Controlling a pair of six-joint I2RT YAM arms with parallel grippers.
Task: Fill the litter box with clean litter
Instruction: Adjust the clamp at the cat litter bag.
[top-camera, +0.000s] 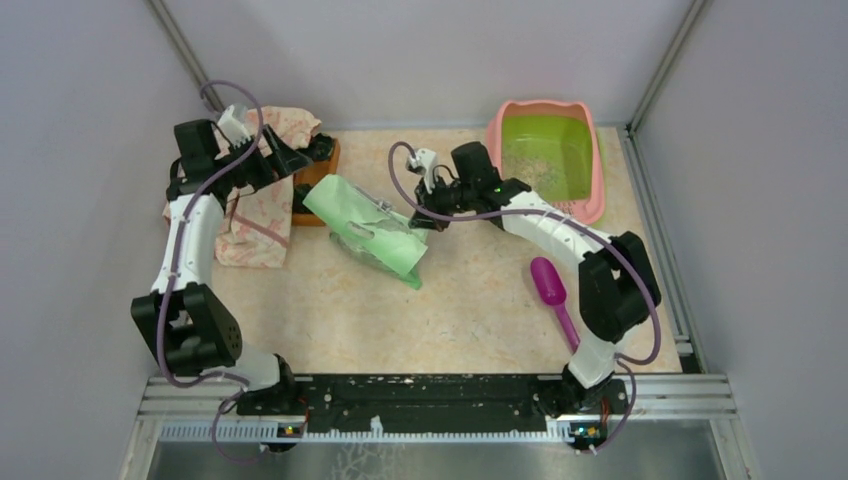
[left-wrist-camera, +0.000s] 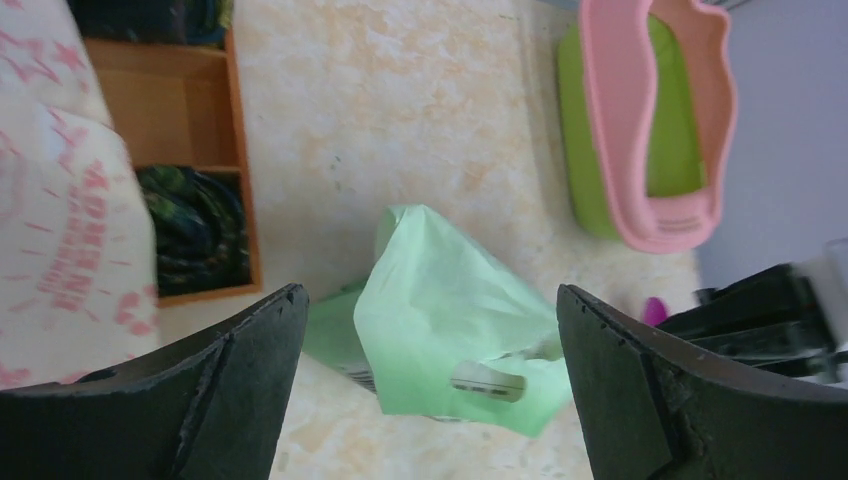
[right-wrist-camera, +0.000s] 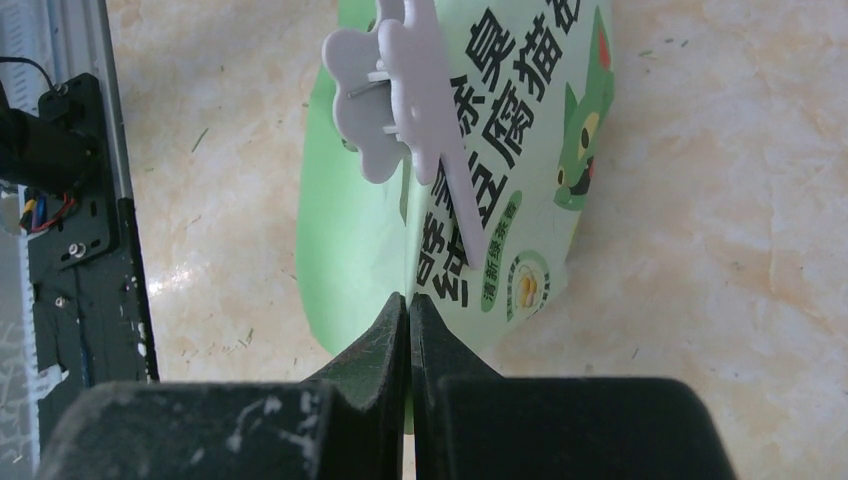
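Note:
The litter box (top-camera: 540, 104), with a pink rim and lime-green basin, stands at the far right corner. A thin scatter of pale clean litter (top-camera: 542, 166) lies on its floor. It also shows in the left wrist view (left-wrist-camera: 620, 120). A light green printed bag (top-camera: 370, 232) lies at the table's middle with one end raised. My right gripper (top-camera: 418, 215) is shut on the bag's edge (right-wrist-camera: 408, 300). A pale plastic clip (right-wrist-camera: 400, 100) sits on the bag (right-wrist-camera: 520, 150). My left gripper (top-camera: 305, 160) is open and empty above the brown tray, its jaws wide apart (left-wrist-camera: 430, 290).
A brown wooden tray (top-camera: 318, 178) with dark items and a pink-printed cloth (top-camera: 255, 225) lie at the far left. Both show in the left wrist view, the tray (left-wrist-camera: 180, 120) beside the cloth (left-wrist-camera: 60, 220). A purple scoop (top-camera: 550, 285) lies right of the bag.

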